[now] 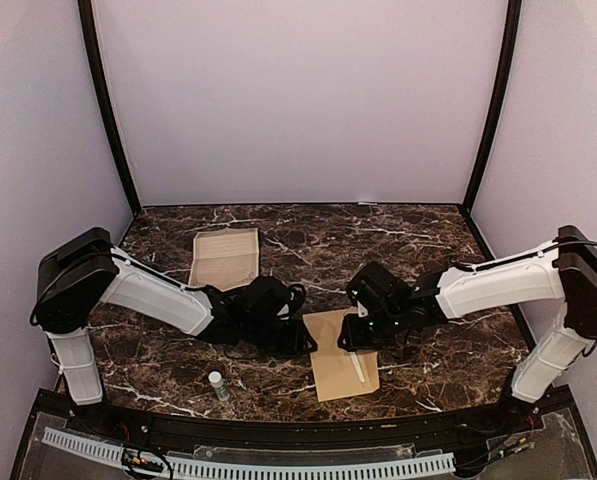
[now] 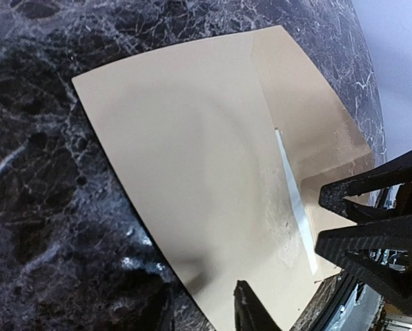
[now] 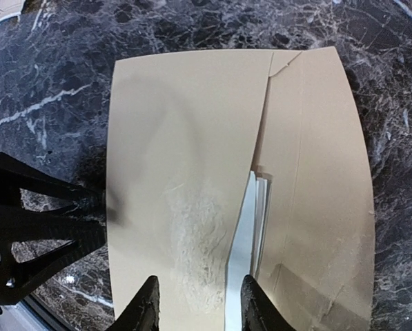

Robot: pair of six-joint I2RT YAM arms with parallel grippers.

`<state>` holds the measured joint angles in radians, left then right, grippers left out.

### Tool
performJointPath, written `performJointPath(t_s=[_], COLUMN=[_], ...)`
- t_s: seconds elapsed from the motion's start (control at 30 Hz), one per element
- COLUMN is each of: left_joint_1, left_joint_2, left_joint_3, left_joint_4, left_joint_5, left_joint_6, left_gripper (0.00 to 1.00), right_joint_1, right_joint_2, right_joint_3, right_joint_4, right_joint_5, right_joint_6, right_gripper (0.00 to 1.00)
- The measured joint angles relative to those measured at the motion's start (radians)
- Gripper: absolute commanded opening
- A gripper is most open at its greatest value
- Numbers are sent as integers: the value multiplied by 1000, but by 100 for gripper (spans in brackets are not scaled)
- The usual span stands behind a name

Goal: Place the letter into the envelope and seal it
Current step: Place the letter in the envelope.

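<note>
directly beneath the right pincer (image 3: 200, 296), the envelope (image 3: 178, 138)

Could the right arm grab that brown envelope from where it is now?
Probably yes. The right gripper hovers just above the envelope with jaws apart, and nothing lies between them. The left gripper sits at the opposite edge, out of its way.

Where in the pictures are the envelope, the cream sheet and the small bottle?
envelope (image 1: 330, 374): top view, bare lower part of its body.
cream sheet (image 1: 225, 258): top view, its middle.
small bottle (image 1: 216, 379): top view, its white cap.
</note>
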<state>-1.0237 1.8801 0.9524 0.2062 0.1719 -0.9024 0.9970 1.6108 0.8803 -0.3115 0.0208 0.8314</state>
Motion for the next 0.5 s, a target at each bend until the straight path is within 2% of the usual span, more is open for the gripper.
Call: performJointPath(t_s=[0.23, 0.5], left_joint_1=[-5, -29], left_joint_2=[-82, -91], left_joint_3=[-71, -76], left_joint_4=[-17, -6], left_joint_5=[-19, 5], left_joint_6=[-16, -21], left_gripper=[38, 38], right_joint_1=[1, 6], right_joint_2=[-111, -118], right_joint_3=[-36, -106], right_joint_4=[-23, -17], right_joint_5=[8, 4], right_joint_6=[20, 51], right_gripper=[41, 41])
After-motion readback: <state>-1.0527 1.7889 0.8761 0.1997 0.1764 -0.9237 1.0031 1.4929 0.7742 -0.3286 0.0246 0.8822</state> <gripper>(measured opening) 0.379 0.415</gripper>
